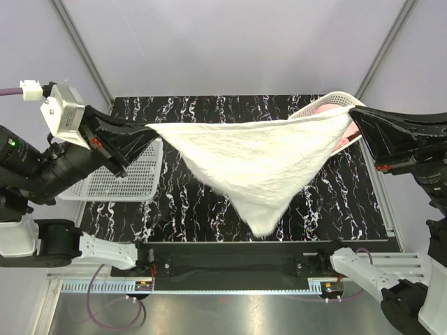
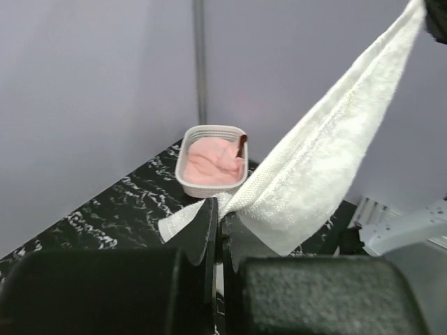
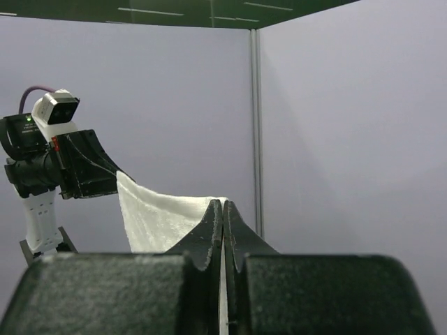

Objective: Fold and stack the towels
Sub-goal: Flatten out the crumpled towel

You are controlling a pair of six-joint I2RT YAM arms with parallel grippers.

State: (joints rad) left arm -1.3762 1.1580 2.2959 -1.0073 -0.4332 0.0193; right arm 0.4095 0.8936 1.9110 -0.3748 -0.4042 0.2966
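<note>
White towel [image 3: 162, 220] between tightly closed right fingers [image 3: 208, 241]

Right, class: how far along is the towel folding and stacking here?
Done: no folded or stacked towel shows yet. In hand: the white towel hangs stretched between the left gripper and right gripper, both shut on its corners. Left: folding it, then the pink towel bunched in the basket.

Robot lab cell: plain grey walls [image 1: 230, 42], metal corner posts [image 1: 82, 49], black marbled table [image 1: 181, 209], left arm [image 1: 49, 167], right arm [image 1: 405, 136] bolted on rail [image 1: 230, 265], cables [image 1: 8, 90].
</note>
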